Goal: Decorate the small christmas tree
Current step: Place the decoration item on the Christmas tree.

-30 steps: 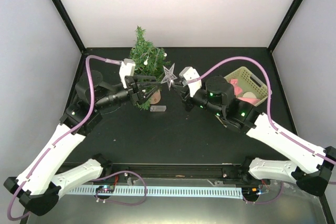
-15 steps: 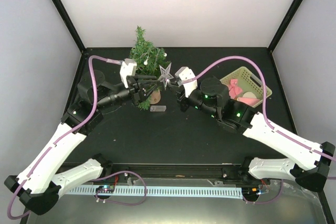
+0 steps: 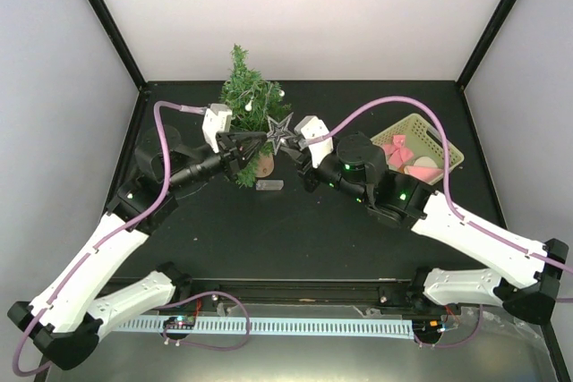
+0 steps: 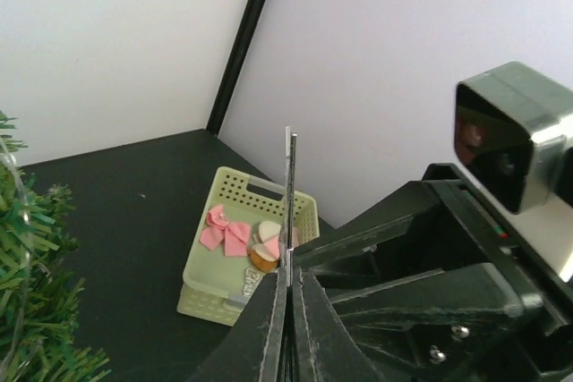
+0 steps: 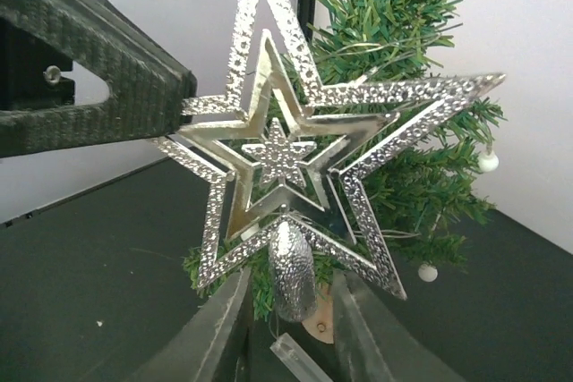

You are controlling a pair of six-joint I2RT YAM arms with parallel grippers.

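While the small christmas tree [image 3: 243,100] stands upright at the back left of the table [image 3: 295,221], I see the silver star topper [image 3: 278,131] just right of it — my left gripper [image 3: 262,136] clamped on one star point, my right gripper [image 3: 291,143] slightly parted around the star's stem.

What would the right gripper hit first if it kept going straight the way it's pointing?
The right gripper would push the silver star, whose stem sits between its fingers; just beyond is the small christmas tree, though the gap is hard to judge.
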